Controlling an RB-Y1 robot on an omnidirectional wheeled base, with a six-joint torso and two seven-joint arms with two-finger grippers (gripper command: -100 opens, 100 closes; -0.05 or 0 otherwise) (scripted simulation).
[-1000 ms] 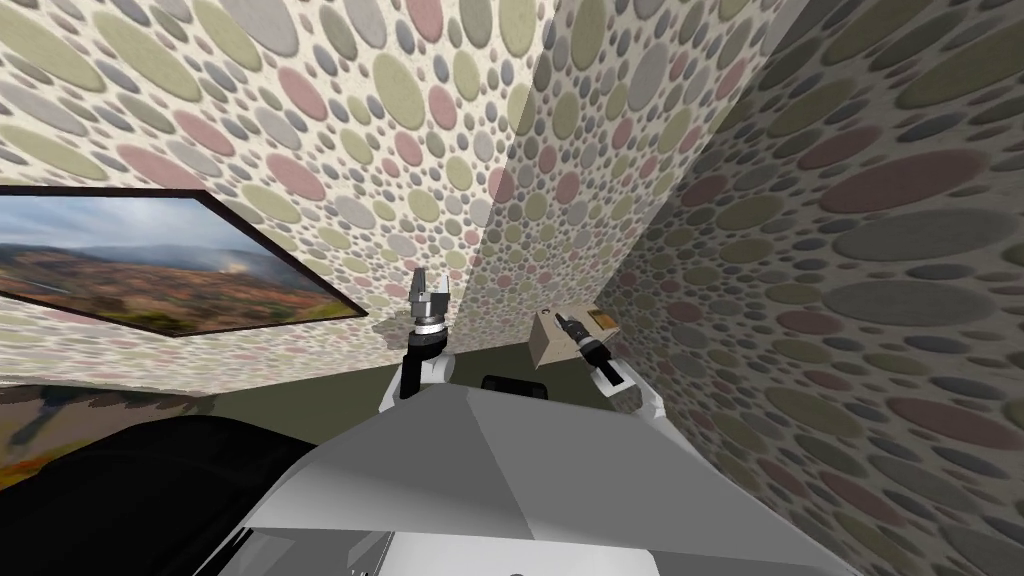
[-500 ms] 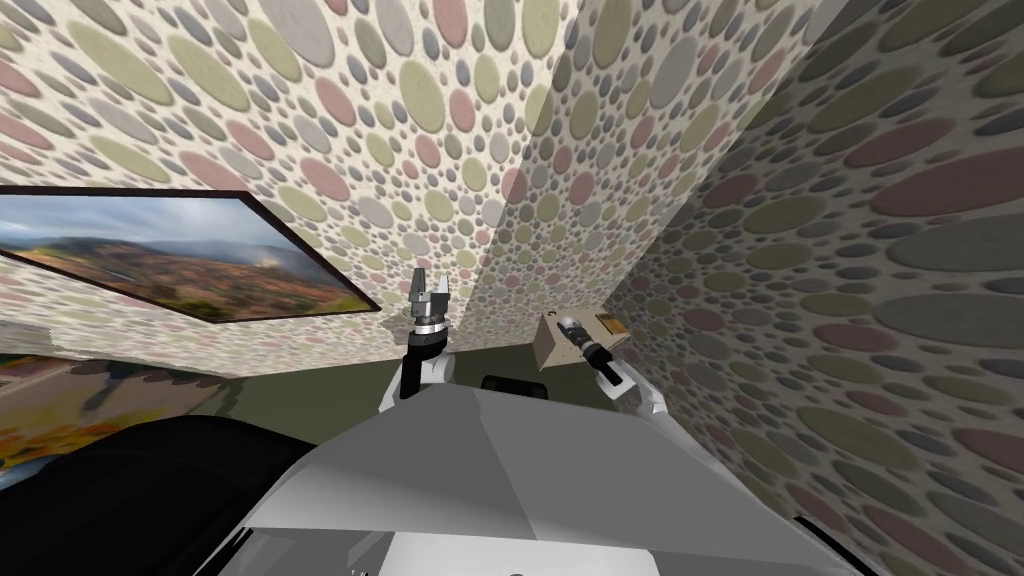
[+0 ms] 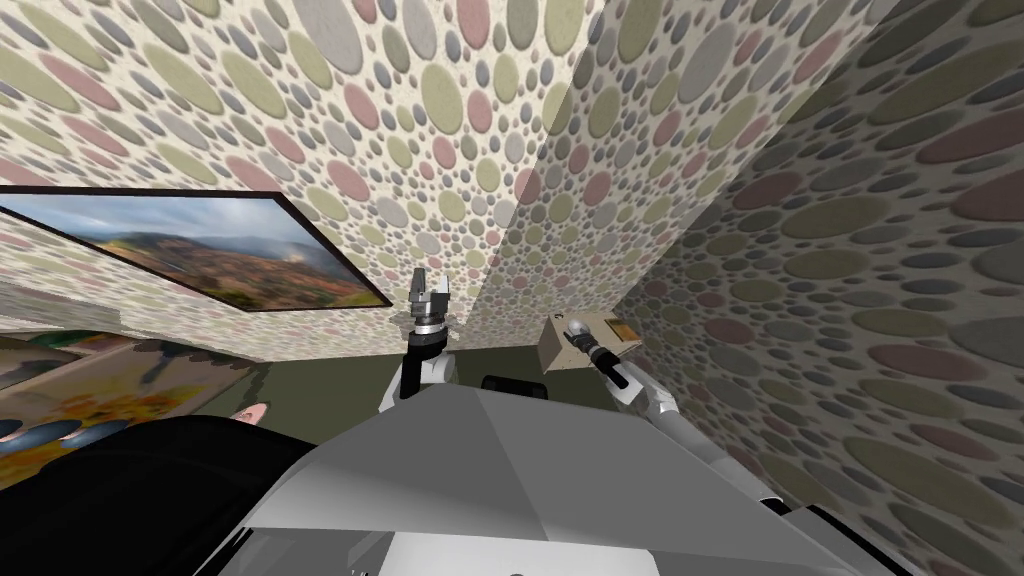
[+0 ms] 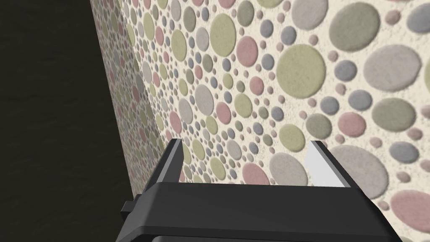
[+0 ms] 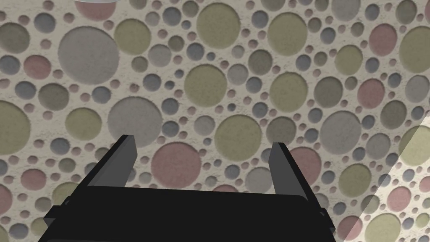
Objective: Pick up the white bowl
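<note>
A small pale round thing, perhaps the white bowl, sits on a low tan stand in the room's corner. My right gripper reaches over that stand, right at the pale thing. In the right wrist view the gripper is open and holds nothing, facing the spotted wall; a white sliver shows at the picture's edge beyond the fingers. My left gripper is raised beside the wall, open and holding nothing.
Spotted walls close in ahead and on the right. A framed landscape picture hangs on the left wall. A brown flat item lies on the stand. Dark olive floor lies between me and the wall.
The whole head picture has slid to the right, so I have turned left. My right arm has drawn back a little, its elbow swinging out to the right. The left arm holds its pose.
</note>
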